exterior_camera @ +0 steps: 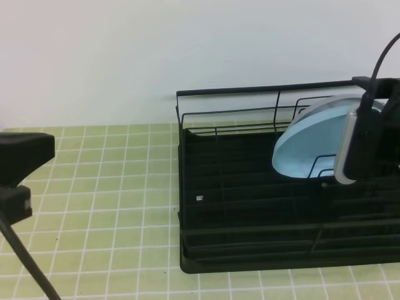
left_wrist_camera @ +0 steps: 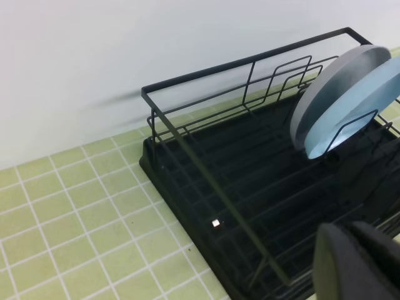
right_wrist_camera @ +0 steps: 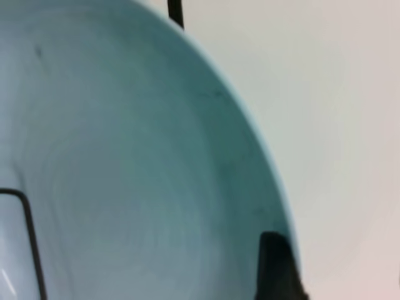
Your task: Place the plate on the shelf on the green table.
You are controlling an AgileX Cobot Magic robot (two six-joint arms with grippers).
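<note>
Seating the plate [exterior_camera: 309, 140] upright between the rack [exterior_camera: 250, 250] wires beside the grey plate [left_wrist_camera: 331, 87], right gripper [right_wrist_camera: 275, 269] jaws pinching its rim, releasing only once supported.

The plate [exterior_camera: 309, 144] is light sky-blue, the plate behind it [left_wrist_camera: 331, 87] grey. The shelf [exterior_camera: 250, 206] is black wire. The surface [exterior_camera: 94, 206] has pale yellow-green tiles with white grout.
</note>
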